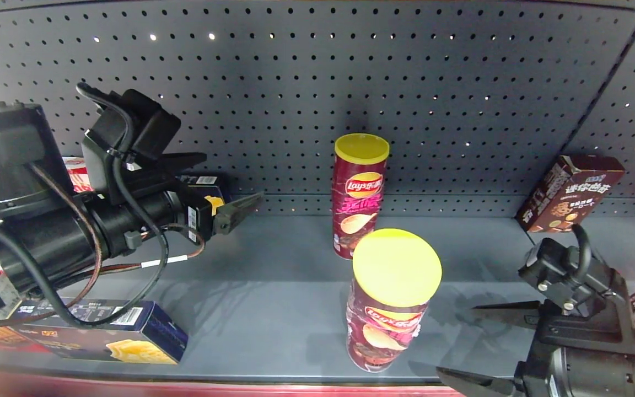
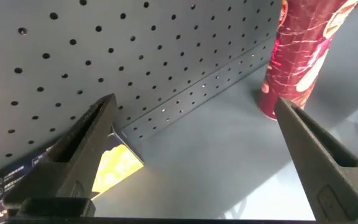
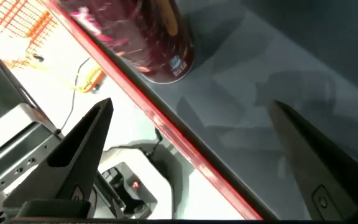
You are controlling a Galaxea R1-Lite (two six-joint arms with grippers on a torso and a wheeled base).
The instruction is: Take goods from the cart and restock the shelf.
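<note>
Both upright, lids up: front can, rear can; left hand and right hand gape empty.

Head cam: high, facing forward and down onto the shelf and its pegboard back; mid range.
Left wrist cam: low over the shelf, sighting between the parted left claw at pegboard and rear can; close.
Right wrist cam: sighting between the parted right claw at the shelf's red front edge, front can and floor.
Head cam shares both cans.
</note>
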